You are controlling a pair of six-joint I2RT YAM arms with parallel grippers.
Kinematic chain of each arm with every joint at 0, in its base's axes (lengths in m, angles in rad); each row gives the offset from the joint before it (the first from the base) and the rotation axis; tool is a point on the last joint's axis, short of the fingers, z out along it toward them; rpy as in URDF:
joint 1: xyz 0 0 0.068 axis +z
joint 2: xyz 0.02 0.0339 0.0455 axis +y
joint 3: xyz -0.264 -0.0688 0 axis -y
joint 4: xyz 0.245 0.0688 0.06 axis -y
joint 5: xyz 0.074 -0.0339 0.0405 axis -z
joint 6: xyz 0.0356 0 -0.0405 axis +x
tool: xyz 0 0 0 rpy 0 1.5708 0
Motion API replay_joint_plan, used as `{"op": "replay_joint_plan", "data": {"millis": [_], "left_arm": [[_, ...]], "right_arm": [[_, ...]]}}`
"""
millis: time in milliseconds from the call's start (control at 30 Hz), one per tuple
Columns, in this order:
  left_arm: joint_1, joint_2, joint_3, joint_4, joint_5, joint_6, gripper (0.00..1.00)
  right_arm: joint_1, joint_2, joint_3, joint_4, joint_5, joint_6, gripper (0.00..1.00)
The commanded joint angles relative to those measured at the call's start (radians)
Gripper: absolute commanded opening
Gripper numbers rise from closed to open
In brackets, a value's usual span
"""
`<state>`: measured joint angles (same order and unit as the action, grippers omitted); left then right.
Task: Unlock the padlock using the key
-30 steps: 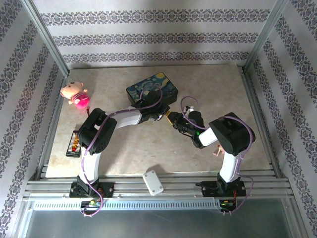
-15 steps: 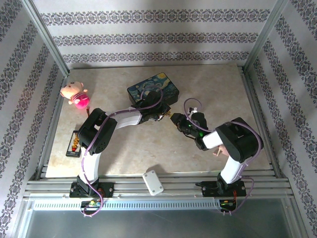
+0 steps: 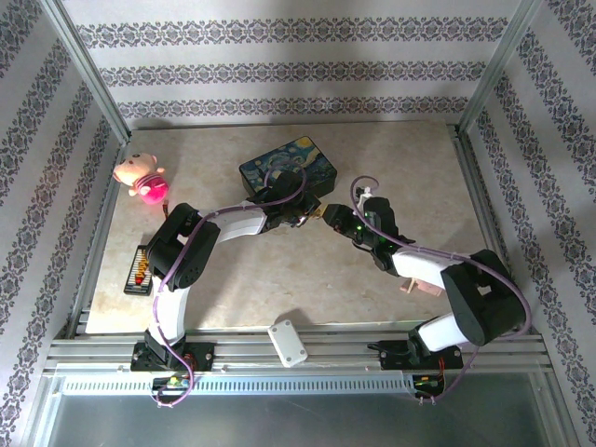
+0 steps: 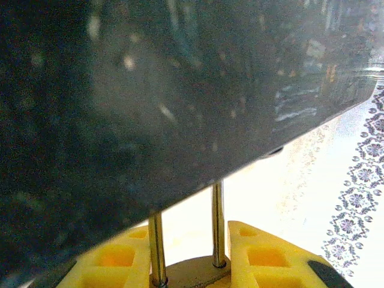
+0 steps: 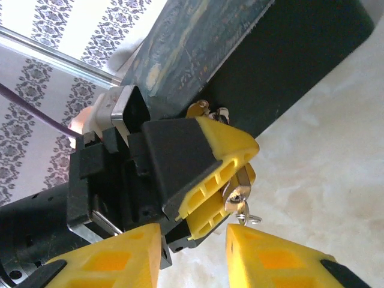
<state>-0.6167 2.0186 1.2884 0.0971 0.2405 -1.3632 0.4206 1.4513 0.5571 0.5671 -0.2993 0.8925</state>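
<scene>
The tiny brass padlock (image 4: 192,271) sits clamped between the yellow fingers (image 4: 270,252) of my left gripper (image 3: 315,212), which is shut on it. Its thin silvery shackle (image 4: 217,222) rises toward the dark blue tin (image 3: 287,166). In the right wrist view a small silvery key (image 5: 235,196) with a wire ring (image 5: 248,216) hangs at the padlock's exposed end, just below the left gripper's fingers (image 5: 222,150). My right gripper (image 5: 195,240) is right beside it, open, its yellow fingers either side of an empty gap, not touching the key.
A pink plush toy (image 3: 142,177) lies at the table's left edge. A dark strip with coloured beads (image 3: 140,270) lies near the left arm. A white box (image 3: 287,343) rests on the front rail. A small pinkish piece (image 3: 407,287) lies by the right arm.
The right arm's elbow has swung out to the right and lower, while its gripper stayed close to the padlock and edged slightly up-right. The left arm has held still.
</scene>
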Motion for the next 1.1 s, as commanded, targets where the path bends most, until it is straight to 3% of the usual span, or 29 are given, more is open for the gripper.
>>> {"op": "replay_joint_plan", "data": {"millis": [0, 167, 833, 967, 1067], "left_arm": [[-0.005, -0.009, -0.024, 0.024, 0.104, -0.056, 0.08], [-0.005, -0.008, -0.027, 0.032, 0.112, -0.059, 0.08], [-0.006, -0.017, -0.032, 0.041, 0.125, -0.056, 0.08], [-0.008, -0.017, -0.032, 0.042, 0.132, -0.053, 0.08], [-0.008, -0.018, -0.036, 0.047, 0.135, -0.051, 0.08]], "right_arm": [[-0.015, 0.012, 0.022, -0.121, 0.011, -0.081, 0.29], [0.005, 0.087, 0.062, -0.092, -0.071, -0.077, 0.28], [0.015, 0.226, 0.133, -0.007, -0.091, -0.042, 0.21], [0.009, 0.247, 0.126, 0.052, -0.099, 0.009, 0.12], [-0.02, 0.281, 0.091, 0.189, -0.128, 0.128, 0.06]]}}
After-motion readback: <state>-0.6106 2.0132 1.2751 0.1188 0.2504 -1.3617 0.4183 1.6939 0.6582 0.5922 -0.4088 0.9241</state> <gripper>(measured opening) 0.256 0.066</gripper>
